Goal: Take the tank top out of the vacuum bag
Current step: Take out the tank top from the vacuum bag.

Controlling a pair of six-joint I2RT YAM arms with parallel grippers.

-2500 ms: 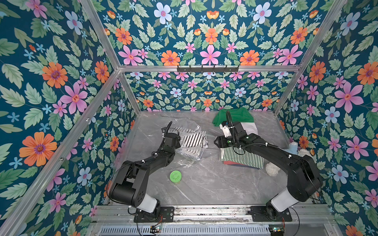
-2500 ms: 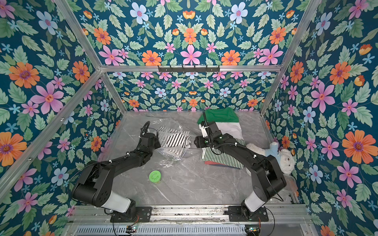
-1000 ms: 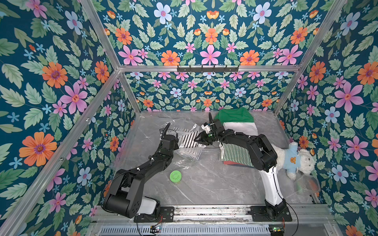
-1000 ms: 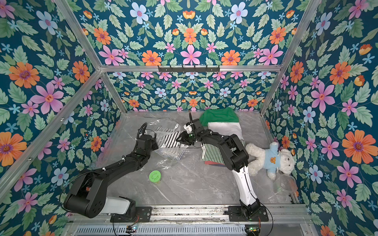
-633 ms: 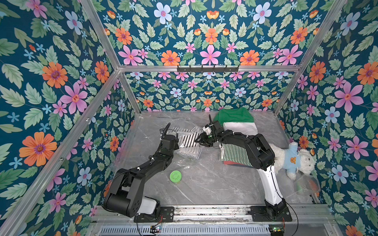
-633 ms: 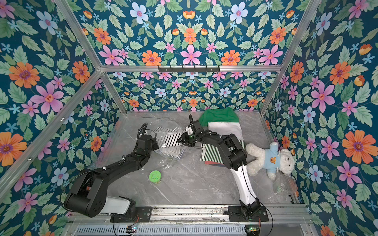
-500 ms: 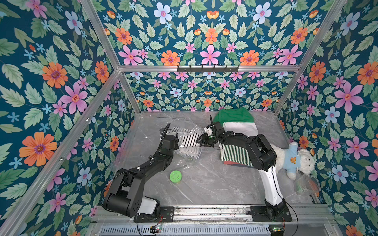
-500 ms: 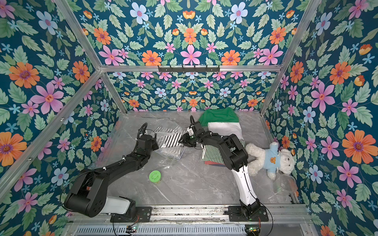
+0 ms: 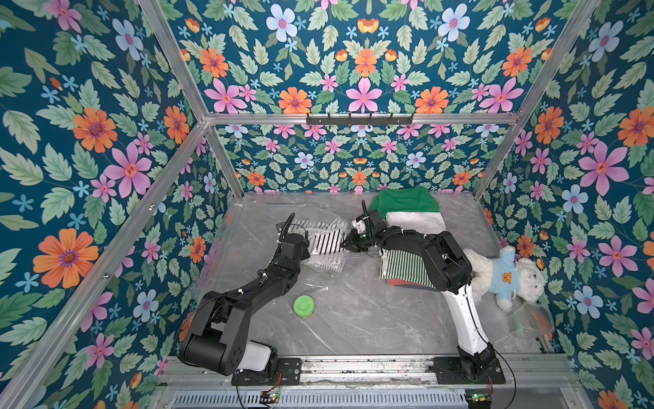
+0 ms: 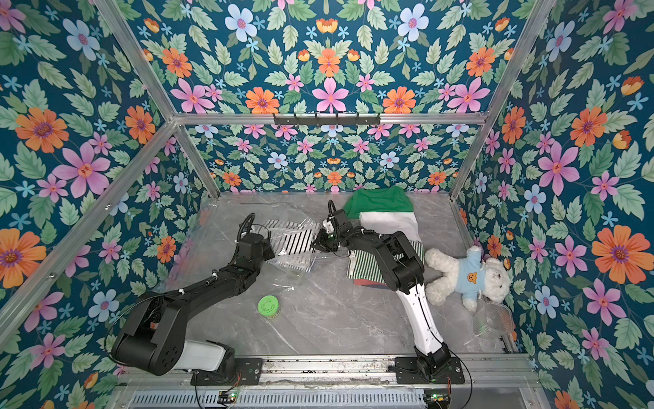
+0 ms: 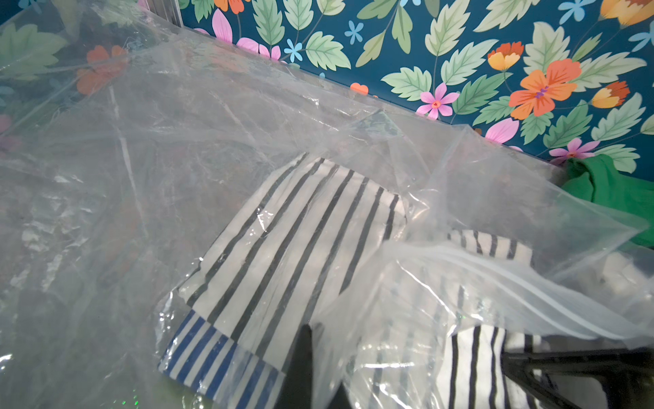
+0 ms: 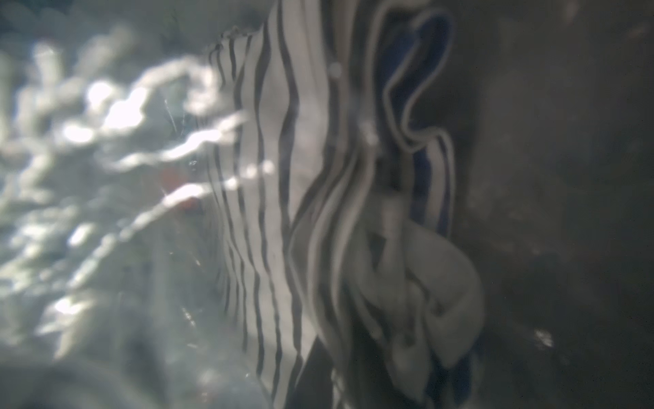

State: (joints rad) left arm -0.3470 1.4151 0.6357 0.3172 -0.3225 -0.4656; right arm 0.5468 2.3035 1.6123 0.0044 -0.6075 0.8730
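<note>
Tank top (image 9: 327, 241), black-and-white striped, inside the clear vacuum bag (image 11: 141, 148) on the grey table (image 9: 354, 318), left gripper (image 9: 308, 249) pinched on the bag's plastic, right gripper (image 9: 346, 244) closed at the garment's edge by the bag's mouth, hold unclear.

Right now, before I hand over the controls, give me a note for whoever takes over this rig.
Left gripper: shut on the vacuum bag, holding its edge.
Right gripper: shut at the bag's mouth, against the tank top; a firm grip is not confirmed.
Tank top: black-and-white striped, mostly inside the bag, mid-table.
Done: the bag's mouth looks open and both arms are in place.
Left: pull the tank top clear of the bag and set it down.
</note>
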